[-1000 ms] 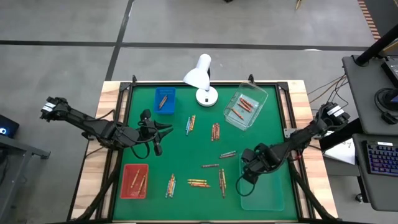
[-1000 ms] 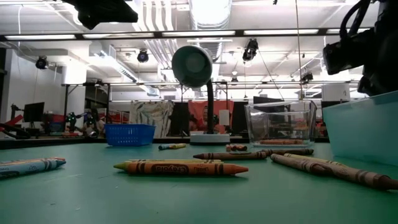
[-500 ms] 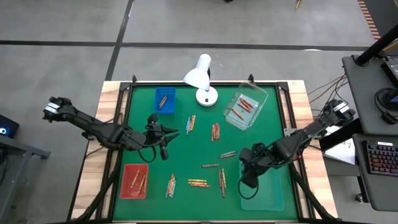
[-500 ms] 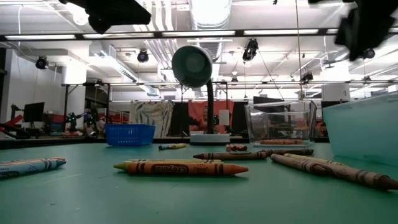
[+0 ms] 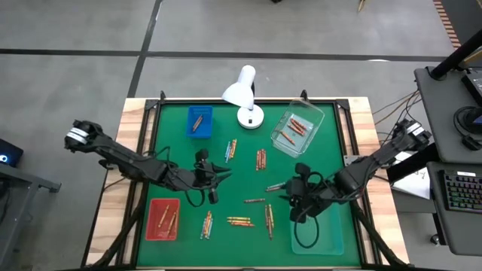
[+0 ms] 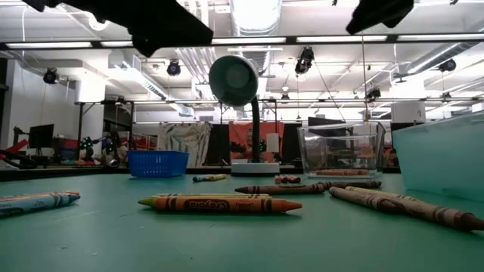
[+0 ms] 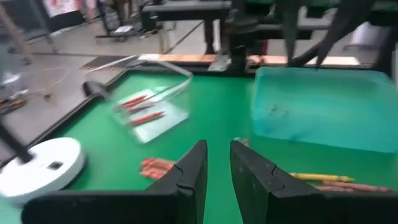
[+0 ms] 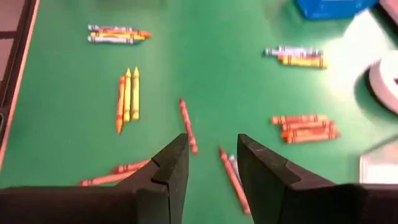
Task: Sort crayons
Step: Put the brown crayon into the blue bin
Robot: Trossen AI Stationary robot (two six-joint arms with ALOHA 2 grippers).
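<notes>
Crayons lie flat in small groups on the green table: one pair (image 5: 230, 150), a cluster (image 5: 260, 159), a single (image 5: 254, 200), a yellow-orange trio (image 5: 239, 220) and others (image 5: 269, 218) (image 5: 206, 223). My left gripper (image 5: 226, 174) hovers left of the middle, its fingers (image 7: 217, 163) a narrow gap apart with nothing between them. My right gripper (image 5: 277, 188) hangs open above the crayon (image 5: 276, 186) right of the middle, tilted down. In the right wrist view its fingers (image 8: 211, 155) frame a red-orange crayon (image 8: 188, 124) on the table far below.
A blue tray (image 5: 199, 121) and a red tray (image 5: 163, 219) each hold crayons. A clear box (image 5: 297, 134) holds red ones. A pale teal tray (image 5: 318, 233) sits near right. A white desk lamp (image 5: 247, 102) stands at the far edge.
My left gripper has gone toward the table's right and near edges and sunk a little. My right gripper has risen from over the teal tray, gone toward the table's left and turned about its wrist. No crayon has moved.
</notes>
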